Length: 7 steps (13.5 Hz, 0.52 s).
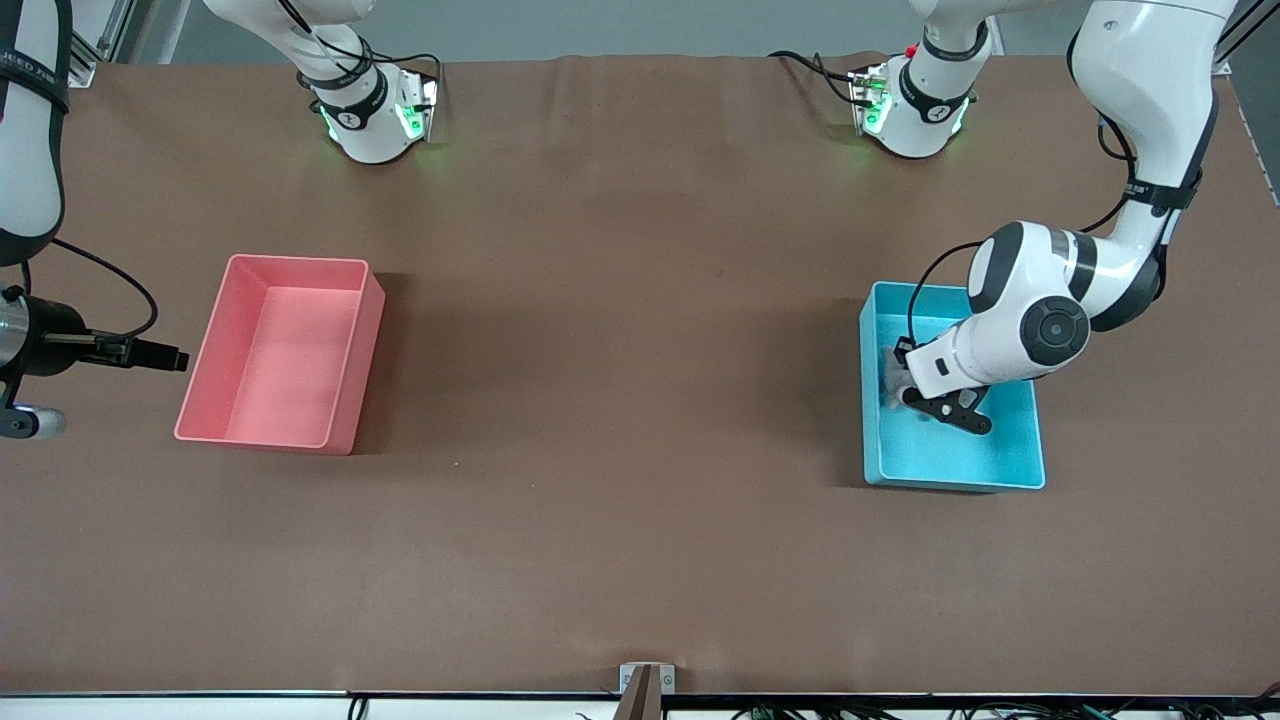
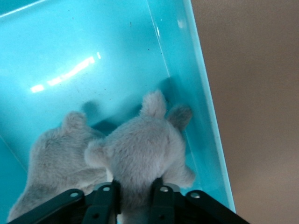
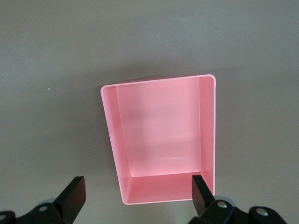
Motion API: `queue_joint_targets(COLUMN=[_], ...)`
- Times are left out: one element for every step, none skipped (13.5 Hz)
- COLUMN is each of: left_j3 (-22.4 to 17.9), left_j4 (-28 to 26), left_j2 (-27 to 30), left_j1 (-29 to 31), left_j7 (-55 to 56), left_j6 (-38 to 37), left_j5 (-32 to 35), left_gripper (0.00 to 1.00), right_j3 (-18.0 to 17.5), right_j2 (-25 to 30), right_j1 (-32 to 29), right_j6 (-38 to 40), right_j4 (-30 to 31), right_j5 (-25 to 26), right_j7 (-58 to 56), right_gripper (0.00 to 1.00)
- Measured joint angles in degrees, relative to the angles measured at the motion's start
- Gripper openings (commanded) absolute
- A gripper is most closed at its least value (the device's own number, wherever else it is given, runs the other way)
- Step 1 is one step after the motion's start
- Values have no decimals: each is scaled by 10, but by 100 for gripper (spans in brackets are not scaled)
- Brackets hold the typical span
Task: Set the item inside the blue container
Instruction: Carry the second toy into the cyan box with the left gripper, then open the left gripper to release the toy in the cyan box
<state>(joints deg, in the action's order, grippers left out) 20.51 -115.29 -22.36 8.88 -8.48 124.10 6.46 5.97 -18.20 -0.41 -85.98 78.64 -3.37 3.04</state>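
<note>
Your left gripper (image 2: 133,196) sits low inside the blue container (image 1: 1015,470), fingers clasping the grey plush toy (image 2: 140,154) — open fully, then lift straight up. Right gripper (image 3: 135,196) waits open above the pink bin (image 3: 163,135).

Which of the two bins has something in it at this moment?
The blue container, toward the left arm's end of the table: a grey plush toy lies inside under the left gripper. The pink bin, same shape, holds nothing.

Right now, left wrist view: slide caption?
Left gripper lowers a grey plush toy into the blue container.
</note>
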Motion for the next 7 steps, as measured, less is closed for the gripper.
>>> queue_joint_targets(left_j3=[0,0,0,0,0,0,0], left_j4=[1,5,8,11,14,15,17], left_j2=[0,0,2,6,13,26,43], left_j1=[0,0,1,2,5,11,18], left_j7=[0,1,1,4,6,6,6], left_j6=[1,1,1,0,-1,-6,-15], left_j5=[0,0,0,0,0,0,0], left_gripper=[100,100,100,100,100,100,100], right_j3=[0,0,0,0,0,0,-1], right_j2=[5,15,26,37,49,62,74], right_j1=[0,0,0,0,0,0,1], right_j6=[1,2,3,6,8,12,17], right_j4=[0,3,7,11,15,20,23], right_j5=[0,0,0,0,0,1,4], right_j7=[0,0,0,0,0,0,0], right_gripper=[100,100,100,100,100,100,100])
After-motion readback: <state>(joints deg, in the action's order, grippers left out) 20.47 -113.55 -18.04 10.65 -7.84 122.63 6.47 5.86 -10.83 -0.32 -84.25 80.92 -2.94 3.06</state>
